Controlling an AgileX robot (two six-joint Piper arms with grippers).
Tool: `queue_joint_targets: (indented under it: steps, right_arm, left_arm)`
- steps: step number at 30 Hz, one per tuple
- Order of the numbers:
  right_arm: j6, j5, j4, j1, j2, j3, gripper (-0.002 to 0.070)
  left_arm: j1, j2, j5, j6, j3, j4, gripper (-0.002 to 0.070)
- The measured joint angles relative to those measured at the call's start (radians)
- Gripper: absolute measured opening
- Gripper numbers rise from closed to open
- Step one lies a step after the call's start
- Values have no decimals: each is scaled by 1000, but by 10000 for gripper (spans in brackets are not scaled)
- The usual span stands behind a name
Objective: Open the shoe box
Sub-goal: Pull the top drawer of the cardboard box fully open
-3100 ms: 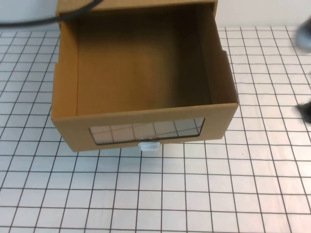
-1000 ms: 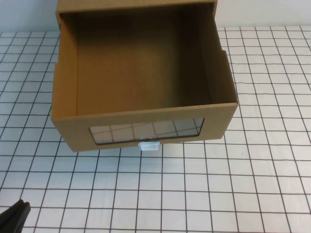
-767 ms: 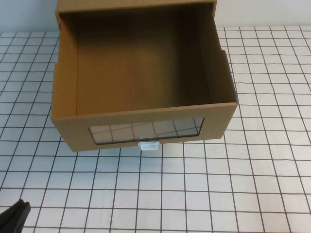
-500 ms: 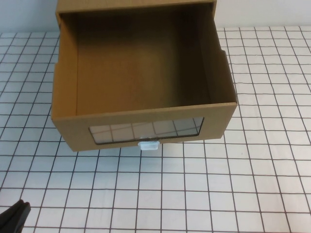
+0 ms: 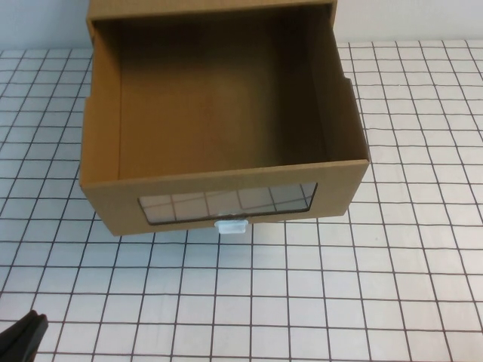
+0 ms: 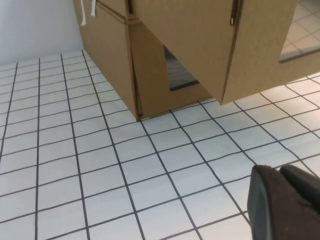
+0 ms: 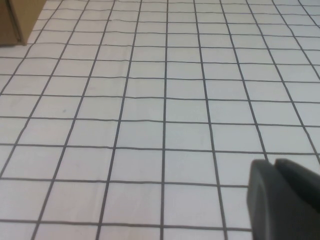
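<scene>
At the far middle of the table (image 5: 392, 286): the shoe box (image 5: 226, 188) stands on the white, black-gridded surface, its top open toward the raised camera.
Box interior: bare brown cardboard; the floor, back wall and side walls are in view.
Box front wall: a clear window (image 5: 226, 202) with grid lines showing in it; a small white tab (image 5: 231, 227) sits at the lower edge, just below the window.
My left pincer (image 5: 30, 328): at the near left corner of the table, well apart from the box; its two dark fingers are pressed together, grasping nothing.
Left wrist camera: my clenched fingers hang over bare grid squares, with the box's brown cardboard side ahead of them.
My right pincer (image 7: 274, 167): outside the raised camera's frame, seen only from its own wrist; it hangs over bare grid squares, clenched on nothing.
Right wrist camera: only a brown corner of the box shows, well apart from my fingers.
</scene>
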Motion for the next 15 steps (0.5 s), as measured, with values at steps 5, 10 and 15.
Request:
queue_joint_targets:
  steps: [5, 10, 15]
  right_arm:
    - [0, 0, 0, 0, 0, 0, -13]
    - [0, 0, 0, 0, 0, 0, -13]
    - [0, 0, 0, 0, 0, 0, -14]
  left_arm:
    - [0, 0, 0, 0, 0, 0, -2]
    - [0, 0, 0, 0, 0, 0, -2]
    - [0, 0, -13, 14, 0, 18, -2]
